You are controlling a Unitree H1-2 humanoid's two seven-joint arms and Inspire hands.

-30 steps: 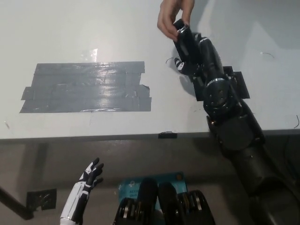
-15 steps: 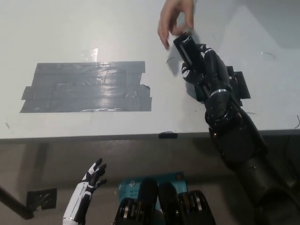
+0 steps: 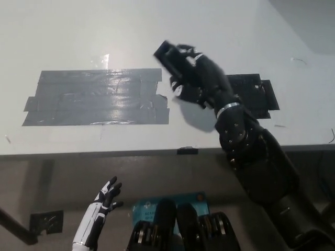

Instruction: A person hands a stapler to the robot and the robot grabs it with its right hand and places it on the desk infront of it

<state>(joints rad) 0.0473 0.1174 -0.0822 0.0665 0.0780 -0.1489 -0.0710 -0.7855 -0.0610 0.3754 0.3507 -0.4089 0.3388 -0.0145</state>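
In the head view, the black right hand [image 3: 196, 78] is wrapped around the black stapler [image 3: 168, 54], fingers curled over its body so that only one blunt end pokes out up and to the left of the fist; the grasp looks firm, which suits a thing that must be carried and then set down without slipping. The stapler is held above the white desk [image 3: 104, 31], not resting on it: a soft shadow lies on the surface just below and to the right of the hand, which suggests a gap between them. The hand sits over the stretch of desk between a broad patch of grey tape [image 3: 97, 97] on one side and a smaller patch of black tape [image 3: 256, 91] on the other, the forearm partly covering the black one. No person shows in the picture, so the handover appears done and the placing step not yet done; the grey patch may be the intended spot, though that is only a guess. The white left hand [image 3: 107, 196] rests low below the desk edge, fingers spread and holding nothing, well clear of the work.
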